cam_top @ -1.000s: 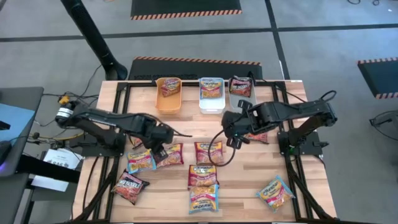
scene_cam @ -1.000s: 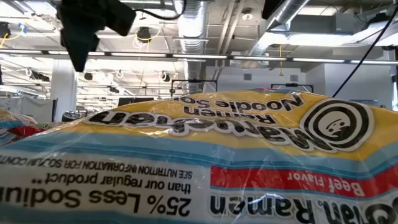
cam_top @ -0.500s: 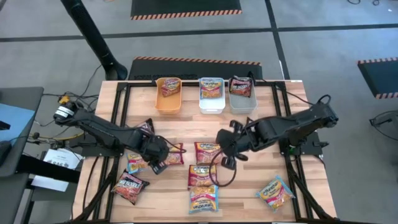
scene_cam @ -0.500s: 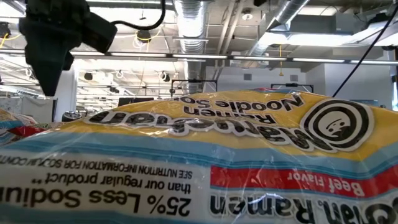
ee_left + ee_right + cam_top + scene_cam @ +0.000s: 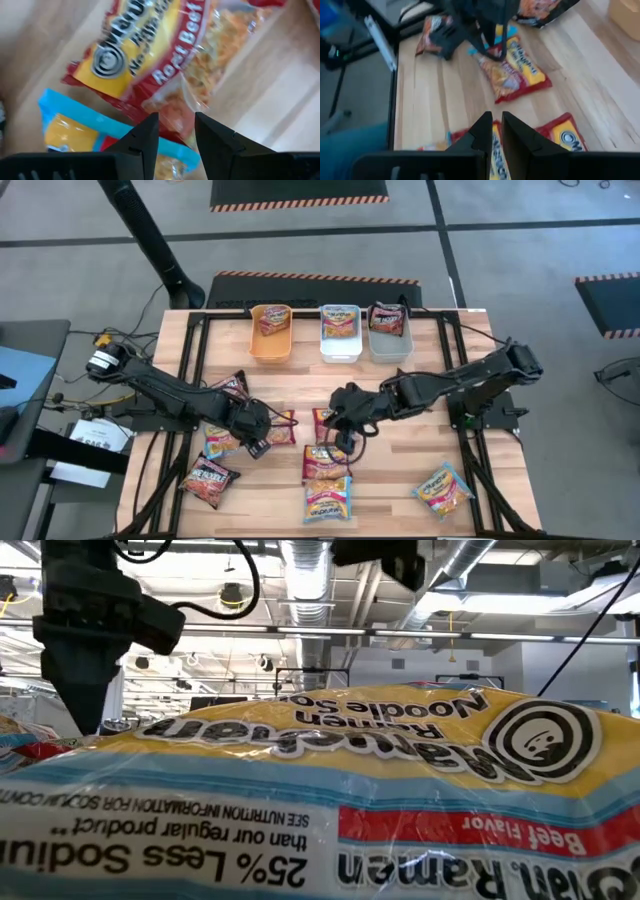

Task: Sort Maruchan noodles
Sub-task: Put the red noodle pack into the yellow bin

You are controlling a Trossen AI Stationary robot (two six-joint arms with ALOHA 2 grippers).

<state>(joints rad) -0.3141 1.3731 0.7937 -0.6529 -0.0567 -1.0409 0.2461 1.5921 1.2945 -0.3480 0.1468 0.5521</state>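
Note:
Several Maruchan noodle packets lie flat on the wooden table. My left gripper [image 5: 257,430] [image 5: 175,124] is low over the near-left part and open by a narrow gap. Its fingers stand above the edge of a red Roast Beef packet [image 5: 277,427] [image 5: 160,60], next to a blue packet [image 5: 222,442] [image 5: 75,125]. I cannot tell whether they touch the packet. My right gripper [image 5: 340,418] [image 5: 495,125] hovers slightly open above the middle packets [image 5: 330,423] [image 5: 495,155]. In the low view the left gripper [image 5: 80,680] hangs at the left behind a blue-yellow packet [image 5: 330,790].
An orange bin [image 5: 270,345], a white bin [image 5: 340,348] and a grey bin [image 5: 390,348] stand along the far edge, each with a packet inside. More packets lie near the near edge [image 5: 328,500] [image 5: 442,488] [image 5: 208,480] and at the left [image 5: 232,385]. Bare wood lies at the right.
My right gripper has swept from beside the grey bin toward the table's left and near edge, ending over the middle packets. My left gripper has moved a little toward the near edge and come down toward the red packet. No packet has moved.

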